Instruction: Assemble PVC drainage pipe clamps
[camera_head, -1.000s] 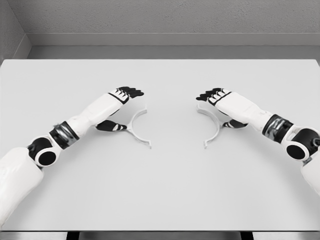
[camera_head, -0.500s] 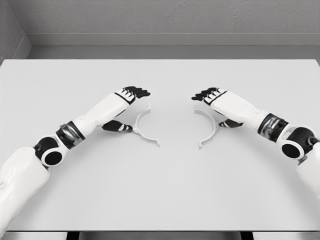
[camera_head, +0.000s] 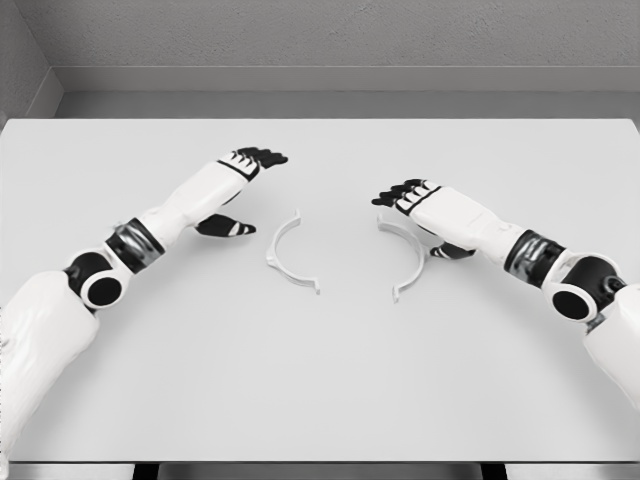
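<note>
On the table (camera_head: 330, 380), clamp halves (camera_head: 288, 254) open ends facing.

Left clamp half (camera_head: 288, 256) lies on table (camera_head: 320, 380), right of left hand (camera_head: 232, 192), apart from it | right clamp half (camera_head: 408, 258) under and beside right hand (camera_head: 420, 205), contact unclear | halves near, gap between.

The right robot hand (camera_head: 425, 210) covers part of the right clamp half (camera_head: 410, 262); both upper arms run off the lower frame corners.
</note>
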